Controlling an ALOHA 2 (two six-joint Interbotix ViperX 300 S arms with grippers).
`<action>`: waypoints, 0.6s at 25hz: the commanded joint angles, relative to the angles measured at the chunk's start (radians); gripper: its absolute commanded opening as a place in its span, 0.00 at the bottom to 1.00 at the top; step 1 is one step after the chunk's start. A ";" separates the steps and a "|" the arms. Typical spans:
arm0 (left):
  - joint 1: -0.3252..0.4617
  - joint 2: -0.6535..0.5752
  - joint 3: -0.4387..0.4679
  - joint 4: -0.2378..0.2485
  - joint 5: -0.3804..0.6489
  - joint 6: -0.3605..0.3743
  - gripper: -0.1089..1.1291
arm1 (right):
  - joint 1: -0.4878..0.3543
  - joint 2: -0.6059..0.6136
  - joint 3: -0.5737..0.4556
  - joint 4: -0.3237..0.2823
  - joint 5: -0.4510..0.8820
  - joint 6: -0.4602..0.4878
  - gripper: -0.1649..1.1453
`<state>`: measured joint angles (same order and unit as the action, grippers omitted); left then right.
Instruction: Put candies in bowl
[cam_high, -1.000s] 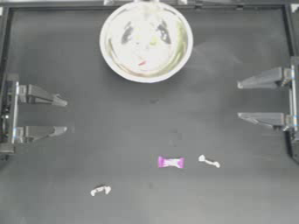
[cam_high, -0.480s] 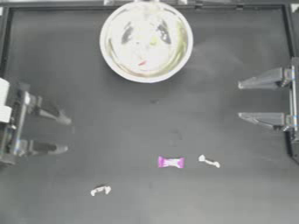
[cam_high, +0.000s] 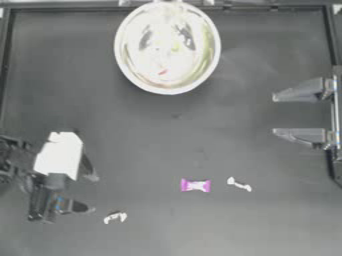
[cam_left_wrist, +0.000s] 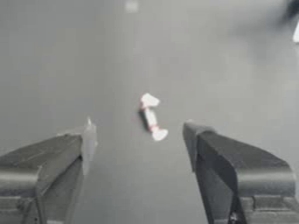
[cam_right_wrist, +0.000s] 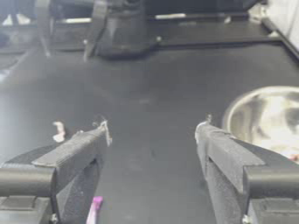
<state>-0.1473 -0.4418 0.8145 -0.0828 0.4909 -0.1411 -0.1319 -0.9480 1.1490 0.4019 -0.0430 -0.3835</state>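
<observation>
I have the left end effector (cam_high: 83, 192) out over the near-left part of the desk (cam_high: 133, 140), its jaws spread wide and gripping nothing. In the left wrist view a whitish candy (cam_left_wrist: 151, 117) lies flat on the dark surface ahead of the jaw tips, roughly centred on the gap between them, with neither jaw touching it; from above it sits just beside the end effector, toward the near edge. The magenta candy (cam_high: 195, 185) lies near the middle of the near half of the desk, and a second whitish candy (cam_high: 238, 184) lies just to its right, the two apart. The bowl (cam_high: 167, 47) sits at the far edge near the centre, well apart from those three, and inside it I can make out a small red fleck and a yellowish one. My right end effector (cam_high: 284, 114) is parked at the right edge, jaws apart and empty.
</observation>
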 joint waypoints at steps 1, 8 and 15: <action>-0.048 0.064 -0.066 0.140 0.046 -0.138 0.85 | 0.000 0.009 -0.011 0.003 -0.006 0.000 0.83; -0.115 0.186 -0.126 0.247 0.074 -0.291 0.85 | 0.000 0.009 -0.011 0.003 -0.005 0.000 0.83; -0.147 0.299 -0.183 0.244 0.075 -0.318 0.85 | 0.000 0.009 -0.011 0.003 -0.005 0.000 0.83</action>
<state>-0.2930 -0.1365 0.6596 0.1580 0.5691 -0.4556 -0.1319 -0.9480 1.1490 0.4034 -0.0430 -0.3835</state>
